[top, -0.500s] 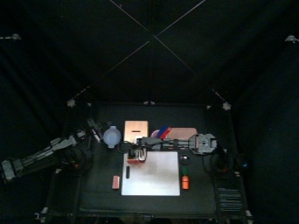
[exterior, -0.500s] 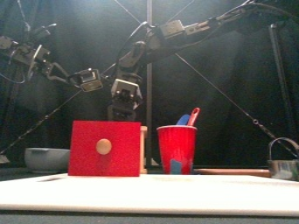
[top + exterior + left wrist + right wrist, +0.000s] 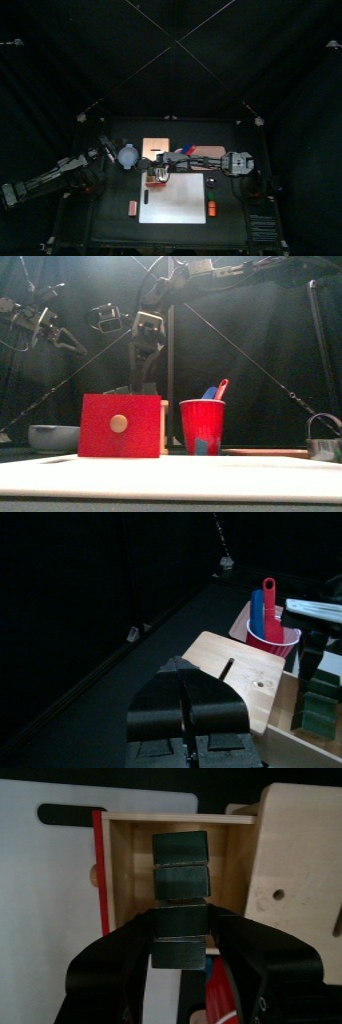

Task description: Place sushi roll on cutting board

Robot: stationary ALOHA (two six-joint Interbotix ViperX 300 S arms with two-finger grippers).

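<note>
A sliced dark green sushi roll is being lifted out of a wooden box with a red front (image 3: 120,426), which also shows in the top view (image 3: 159,178). My right gripper (image 3: 181,920) reaches across from the right, hangs straight down over the box (image 3: 135,384) and is shut on the sushi roll (image 3: 181,940). The white cutting board (image 3: 181,202) lies in front of the box, seen as a wide white slab in the front view (image 3: 171,478). My left gripper (image 3: 197,690) is shut and empty, resting at the table's left.
A red cup (image 3: 202,424) with blue and red utensils stands right of the box. A grey bowl (image 3: 54,438) is at the left, a metal cup (image 3: 323,442) at the right. A wooden board (image 3: 158,144) lies behind. A red-and-white piece and an orange carrot (image 3: 213,208) flank the cutting board.
My right arm's wrist has risen and turned more upright above the box. The left arm has not moved.
</note>
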